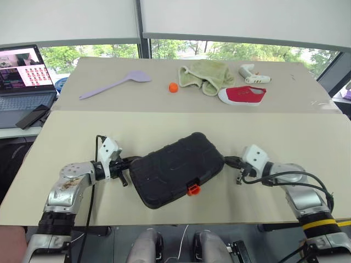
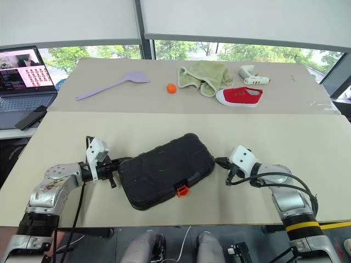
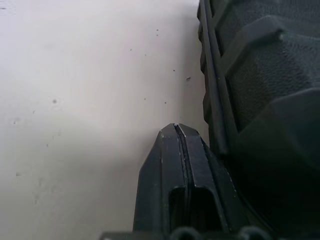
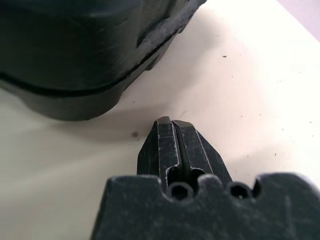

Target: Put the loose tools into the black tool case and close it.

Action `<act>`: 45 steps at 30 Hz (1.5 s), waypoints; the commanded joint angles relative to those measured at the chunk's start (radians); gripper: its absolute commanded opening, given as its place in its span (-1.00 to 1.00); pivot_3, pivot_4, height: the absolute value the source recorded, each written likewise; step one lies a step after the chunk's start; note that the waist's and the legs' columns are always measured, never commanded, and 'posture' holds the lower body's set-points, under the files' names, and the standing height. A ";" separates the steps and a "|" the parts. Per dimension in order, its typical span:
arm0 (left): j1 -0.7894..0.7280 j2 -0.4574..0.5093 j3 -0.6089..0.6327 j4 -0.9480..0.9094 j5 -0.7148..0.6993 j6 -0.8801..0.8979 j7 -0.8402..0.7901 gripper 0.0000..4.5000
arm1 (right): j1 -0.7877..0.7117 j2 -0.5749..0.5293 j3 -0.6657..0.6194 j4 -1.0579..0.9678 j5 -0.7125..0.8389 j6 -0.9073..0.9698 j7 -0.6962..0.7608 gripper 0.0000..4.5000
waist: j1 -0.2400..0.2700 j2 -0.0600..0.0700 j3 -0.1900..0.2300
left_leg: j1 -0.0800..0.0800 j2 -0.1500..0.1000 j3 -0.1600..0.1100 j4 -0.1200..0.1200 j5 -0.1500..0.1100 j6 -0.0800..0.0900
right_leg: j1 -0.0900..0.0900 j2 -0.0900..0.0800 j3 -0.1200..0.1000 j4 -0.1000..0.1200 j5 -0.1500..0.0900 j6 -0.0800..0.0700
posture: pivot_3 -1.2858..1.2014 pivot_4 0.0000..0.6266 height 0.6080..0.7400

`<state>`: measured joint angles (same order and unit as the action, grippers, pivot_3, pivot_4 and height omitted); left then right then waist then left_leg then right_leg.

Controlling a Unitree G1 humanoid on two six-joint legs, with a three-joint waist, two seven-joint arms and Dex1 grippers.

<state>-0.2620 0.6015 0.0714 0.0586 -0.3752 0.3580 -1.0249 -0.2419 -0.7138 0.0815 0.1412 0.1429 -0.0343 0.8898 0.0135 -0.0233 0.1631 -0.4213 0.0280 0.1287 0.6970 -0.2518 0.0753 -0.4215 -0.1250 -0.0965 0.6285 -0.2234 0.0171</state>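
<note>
The black tool case [image 1: 175,167] lies closed and slanted on the near table, its small orange latch [image 1: 192,189] facing me. My left gripper [image 1: 129,163] is shut with nothing in it, its tips right beside the case's left end; the left wrist view shows the shut fingers [image 3: 192,160] alongside the ribbed case wall [image 3: 260,90]. At the case's right end my right gripper [image 1: 227,161] is also shut and empty. In the right wrist view its tips [image 4: 172,124] stand a short gap away from the case corner [image 4: 75,50]. The loose tools are out of view.
On the far table lie a lilac spatula [image 1: 115,85], a small orange ball [image 1: 173,87], a green cloth [image 1: 205,75], a red shoe [image 1: 243,95] and a white tool [image 1: 253,74]. A laptop [image 1: 22,82] and a phone [image 1: 33,116] sit at the far left.
</note>
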 commanded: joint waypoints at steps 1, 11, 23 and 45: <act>-0.032 0.035 0.053 -0.042 -0.038 0.004 -0.005 -0.98 | 0.051 -0.044 -0.062 -0.059 0.044 0.023 0.043 -1.00 | 0.000 0.000 0.000 | 0.000 0.000 0.000 0.000 0.000 0.000 | 0.000 0.000 0.000 0.000 0.000 0.000 | 0.03 -0.52 1.00; -0.232 0.046 -0.164 -0.175 -0.133 0.128 -0.239 -0.98 | 0.429 -0.094 -0.124 -0.474 0.219 0.181 0.127 -1.00 | 0.004 0.003 -0.002 | 0.002 0.000 0.000 0.000 0.000 0.000 | 0.003 0.001 0.001 0.001 0.000 0.000 | 0.03 -0.52 1.00; -0.224 -0.033 -0.486 -0.055 0.177 0.083 -0.153 -0.98 | 0.413 0.081 0.064 -0.661 0.136 0.292 -0.059 -1.00 | 0.017 0.008 -0.011 | 0.009 0.001 -0.001 0.002 -0.003 0.004 | 0.007 0.003 0.004 0.000 0.000 0.000 | 0.03 -0.52 1.00; -0.223 -0.054 -0.468 -0.023 0.159 0.109 -0.117 -0.98 | 0.339 0.259 0.104 -0.596 0.090 0.146 -0.121 -1.00 | 0.004 0.010 -0.026 | 0.022 0.003 -0.004 -0.001 -0.009 0.009 | 0.016 0.003 0.004 -0.002 -0.003 -0.001 | 0.03 -0.52 1.00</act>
<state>-0.5260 0.5465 -0.3299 -0.0417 -0.2737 0.4236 -1.1479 0.1240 -0.4845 0.2225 -0.3826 0.2052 0.1965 0.8001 0.0177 -0.0129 0.1369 -0.3991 0.0309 0.1242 0.6957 -0.2610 0.0840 -0.4054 -0.1220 -0.0927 0.6261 -0.2266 0.0159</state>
